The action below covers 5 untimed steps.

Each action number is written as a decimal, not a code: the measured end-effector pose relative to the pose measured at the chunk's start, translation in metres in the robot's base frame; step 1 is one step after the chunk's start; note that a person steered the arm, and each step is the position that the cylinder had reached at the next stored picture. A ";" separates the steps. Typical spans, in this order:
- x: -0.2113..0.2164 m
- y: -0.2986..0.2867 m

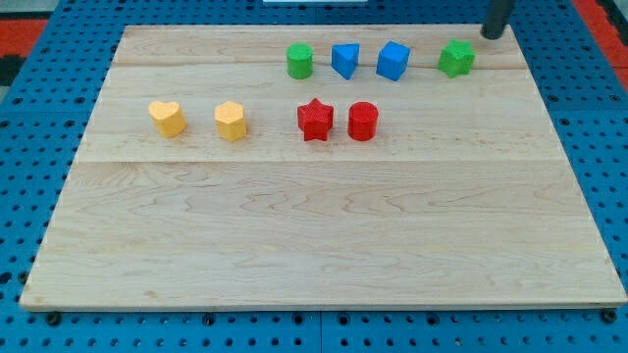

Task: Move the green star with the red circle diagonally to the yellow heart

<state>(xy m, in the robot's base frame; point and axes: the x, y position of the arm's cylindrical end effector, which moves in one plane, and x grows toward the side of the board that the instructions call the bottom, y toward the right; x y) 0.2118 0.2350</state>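
Green star-shaped block [456,59] sits at wooden board's [324,245] top right, unmoved. My tip [490,36], bare rod with nothing to open or close, stands just beyond star, up-right, not touching. Red round block [362,121] mid-board; yellow heart-shaped block [168,118] far left. Judgement: pushing not begun, whole task left.

Bright, even light; short soft shadows; sharp focus, slight low-resolution grain.

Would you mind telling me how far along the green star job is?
Nothing looks done: the green star sits at the view's top right, far from the yellow heart. In hand: my tip is just beyond the star. Left: pushing it and the red circle over.
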 end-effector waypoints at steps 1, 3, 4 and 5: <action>0.057 -0.058; 0.105 -0.071; 0.102 -0.019; 0.127 -0.016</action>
<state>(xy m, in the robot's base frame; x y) 0.3392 0.2194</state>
